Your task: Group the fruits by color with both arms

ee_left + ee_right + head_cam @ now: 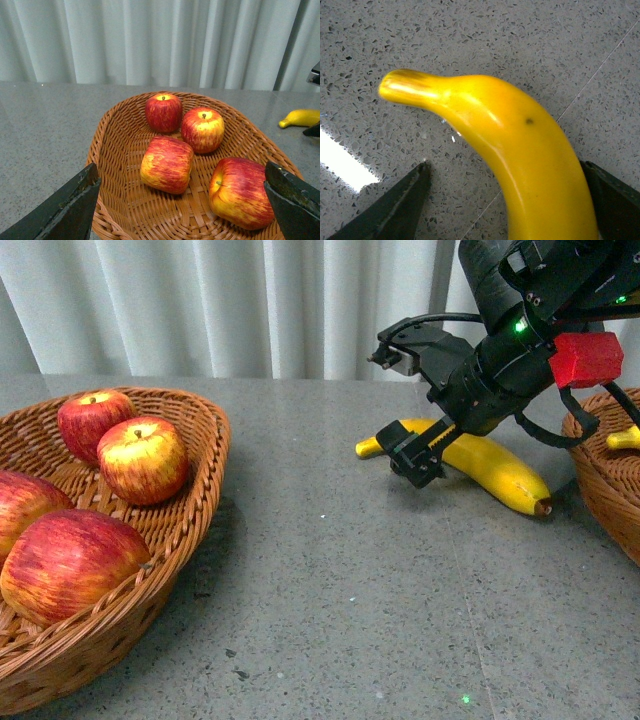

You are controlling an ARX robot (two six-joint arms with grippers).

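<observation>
Your right gripper is spread wide around the banana lying on the table; your left gripper, also wide, hovers over four apples in the basket

No text, label, brand, number or sign can be read in any view.

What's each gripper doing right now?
Left gripper: open, holding nothing, above the apple basket.
Right gripper: open around the banana on the table, not yet closed.
</observation>
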